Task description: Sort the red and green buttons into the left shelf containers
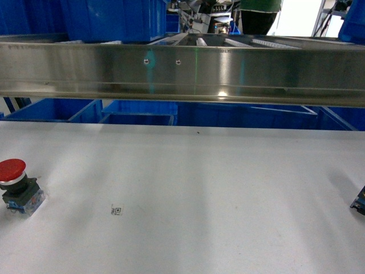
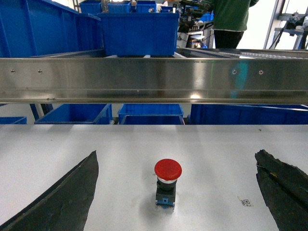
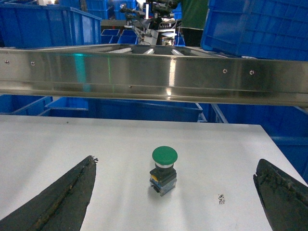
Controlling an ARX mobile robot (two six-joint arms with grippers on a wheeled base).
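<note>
A red button (image 1: 14,185) with a mushroom cap stands upright on the white table at the far left of the head view. In the left wrist view this red button (image 2: 167,185) stands between the wide-apart fingers of my open left gripper (image 2: 176,155), touching neither. A green button (image 3: 163,168) stands upright between the spread fingers of my open right gripper (image 3: 176,160), also untouched. Only a dark corner of the green button's body (image 1: 359,200) shows at the right edge of the head view. Blue containers (image 2: 139,31) sit on the shelf behind the steel rail. Neither gripper shows in the head view.
A wide steel rail (image 1: 182,71) crosses just beyond the table's far edge, with more blue bins (image 1: 140,111) below it. A large blue bin (image 3: 260,29) sits on the shelf at the right. The table's right edge (image 3: 284,159) runs close to the green button. A person in green (image 2: 231,19) stands behind.
</note>
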